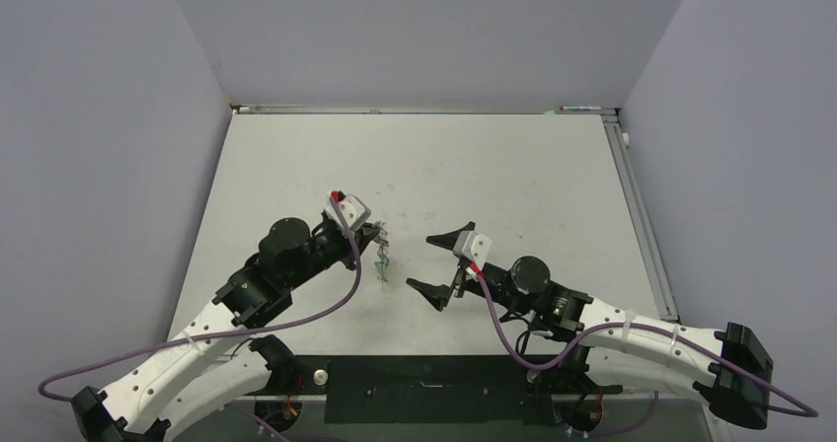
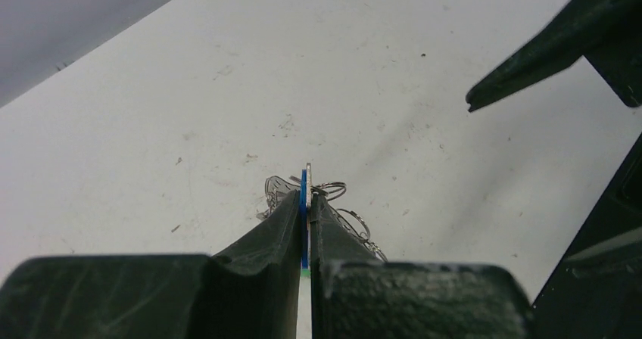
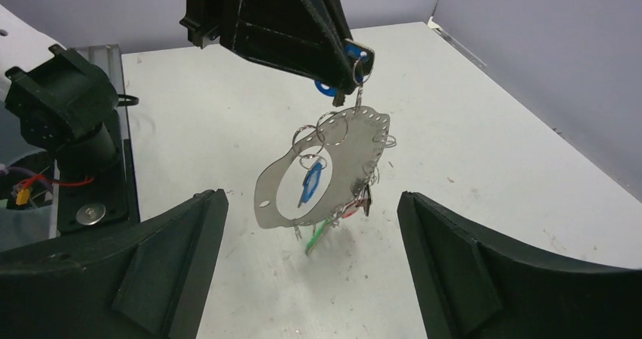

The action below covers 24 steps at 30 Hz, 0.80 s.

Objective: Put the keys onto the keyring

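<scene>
the left gripper [image 1: 377,233] has its fingers [image 2: 257,241] squeezed tight on a blue tag key [image 3: 353,54]. the keyring [image 3: 266,191] hangs below that key, up in the air over the desk [image 1: 513,166], with more keys [image 3: 312,181] dangling on it. the right gripper [image 1: 422,260] is wide open, near the keyring, holding nothing.

the keyring hangs loose, so i think it could swing or spin if the right fingers [image 3: 151,263] bump it. the thin key could also slip out of the pinch, and then it all drops.

the keys at the bottom are bunched up, so i cannot count them. from above, the keyring is too tiny to see well.
</scene>
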Each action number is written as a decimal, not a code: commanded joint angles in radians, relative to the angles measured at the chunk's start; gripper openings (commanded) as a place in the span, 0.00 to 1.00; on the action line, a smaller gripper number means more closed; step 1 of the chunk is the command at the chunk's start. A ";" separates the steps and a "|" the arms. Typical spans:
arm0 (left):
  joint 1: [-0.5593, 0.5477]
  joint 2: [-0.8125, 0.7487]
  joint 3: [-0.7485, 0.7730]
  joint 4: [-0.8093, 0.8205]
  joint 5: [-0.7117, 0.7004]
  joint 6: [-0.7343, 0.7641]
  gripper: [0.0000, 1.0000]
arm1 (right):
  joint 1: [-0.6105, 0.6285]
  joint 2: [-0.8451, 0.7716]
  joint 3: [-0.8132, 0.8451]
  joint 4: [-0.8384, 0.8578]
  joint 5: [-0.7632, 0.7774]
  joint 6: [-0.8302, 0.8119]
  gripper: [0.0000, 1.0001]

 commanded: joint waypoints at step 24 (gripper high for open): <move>0.003 0.412 0.494 -0.209 -0.202 -0.251 0.00 | 0.085 -0.021 -0.009 0.039 0.333 0.110 0.81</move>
